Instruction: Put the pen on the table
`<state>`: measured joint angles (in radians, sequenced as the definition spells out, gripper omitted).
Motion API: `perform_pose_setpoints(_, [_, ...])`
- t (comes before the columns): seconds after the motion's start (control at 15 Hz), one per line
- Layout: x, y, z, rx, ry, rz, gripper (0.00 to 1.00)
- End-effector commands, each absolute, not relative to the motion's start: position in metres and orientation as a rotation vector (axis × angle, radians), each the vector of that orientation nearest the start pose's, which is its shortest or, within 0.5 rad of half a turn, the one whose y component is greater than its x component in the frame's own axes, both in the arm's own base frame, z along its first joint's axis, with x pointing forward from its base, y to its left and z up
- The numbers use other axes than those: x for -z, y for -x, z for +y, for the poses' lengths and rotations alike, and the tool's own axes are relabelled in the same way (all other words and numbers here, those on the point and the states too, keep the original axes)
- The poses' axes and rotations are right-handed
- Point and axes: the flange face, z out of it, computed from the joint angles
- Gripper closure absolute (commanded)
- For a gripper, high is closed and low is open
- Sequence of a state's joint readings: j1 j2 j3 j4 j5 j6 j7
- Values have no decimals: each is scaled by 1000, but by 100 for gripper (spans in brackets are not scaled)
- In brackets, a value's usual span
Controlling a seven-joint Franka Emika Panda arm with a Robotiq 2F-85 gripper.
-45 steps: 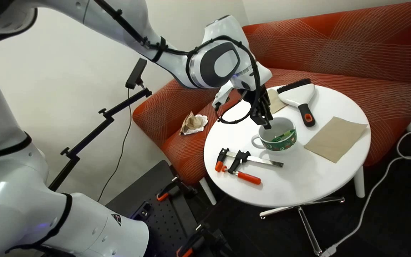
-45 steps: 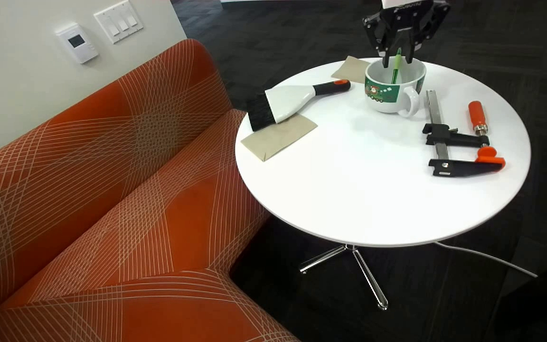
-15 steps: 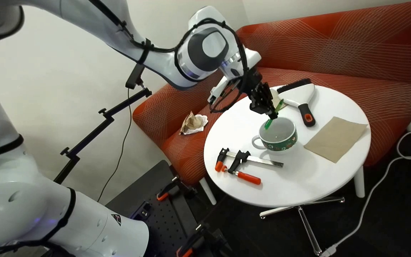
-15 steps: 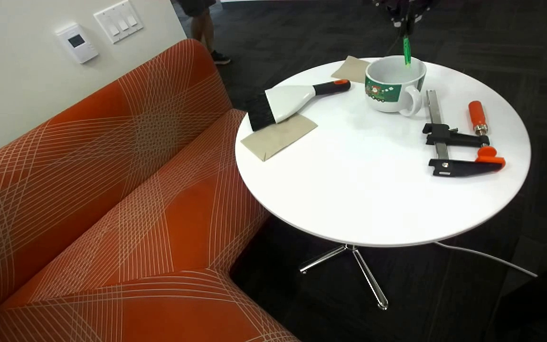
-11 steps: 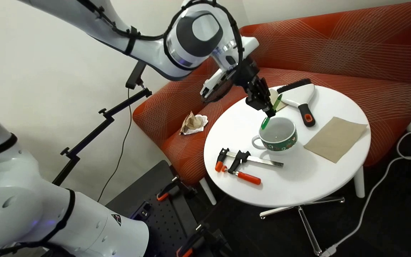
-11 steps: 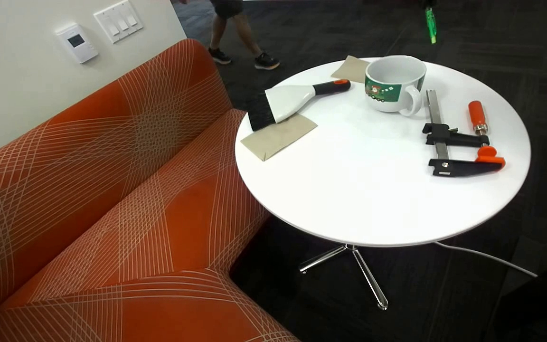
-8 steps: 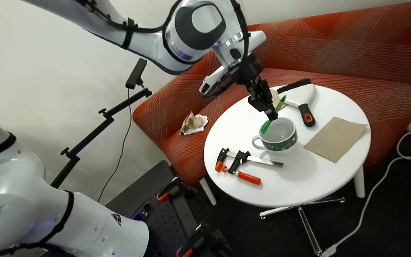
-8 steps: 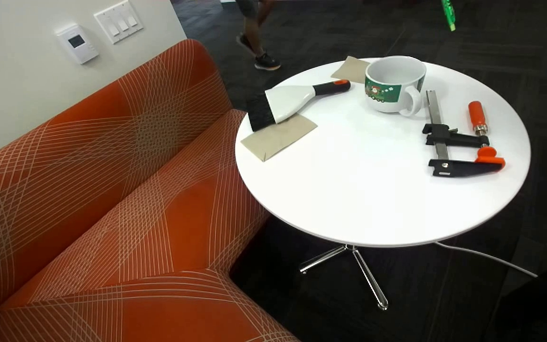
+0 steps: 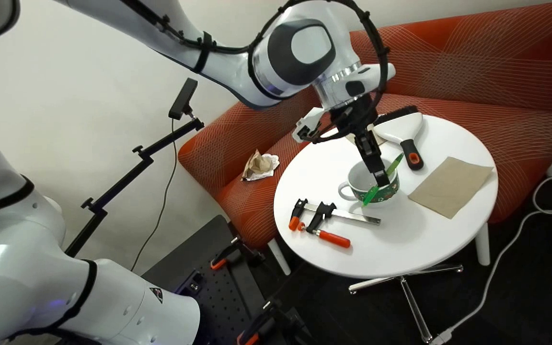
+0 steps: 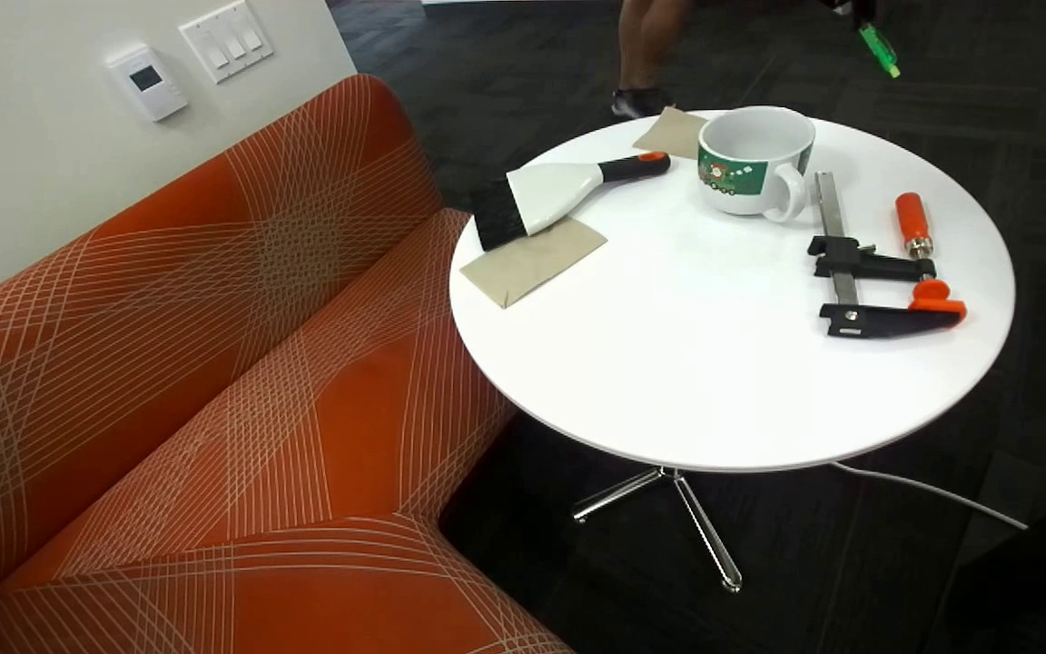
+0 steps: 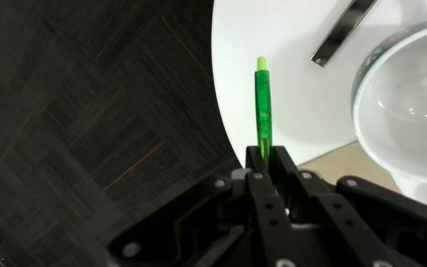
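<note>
The pen (image 11: 264,105) is now out of the cup (image 11: 413,104)

Wrist view, left to right: the edge of the table (image 11: 225,70), the lifted pen squeezed in the gripper (image 11: 266,154), then the cup. So setting the pen down seems next.

The white arm (image 9: 228,72) stretches outward, its black hand (image 11: 266,152) angled downward with fingers (image 11: 283,159) pinched nearly together.

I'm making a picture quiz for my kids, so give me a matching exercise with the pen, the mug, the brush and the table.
1. pen
2. mug
3. brush
4. table

A. round, with a white top
B. white with black bristles
C. held in the gripper
D. white inside, green pattern outside

Pairs: 1-C; 2-D; 3-B; 4-A
</note>
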<state>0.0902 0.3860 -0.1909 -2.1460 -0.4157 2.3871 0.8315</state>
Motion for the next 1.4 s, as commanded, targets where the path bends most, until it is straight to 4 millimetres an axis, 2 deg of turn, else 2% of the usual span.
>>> perform_pose_setpoints(0.0, [-205,-555,-62,-63,3350,985,89])
perform_pose_setpoints(0.13, [-193,-557,-65,-102,3346,932,89])
perform_pose_setpoints(0.27, [-191,-559,-66,-105,3348,923,89])
perform_pose_setpoints(0.33, [-191,-560,-65,-103,3348,921,97])
perform_pose_setpoints(0.4, [-190,-562,-67,-94,3342,914,97])
perform_pose_setpoints(0.87, [-167,-584,-99,-72,3266,824,97])
perform_pose_setpoints(1.33, [-130,-598,-130,-204,3216,696,97])
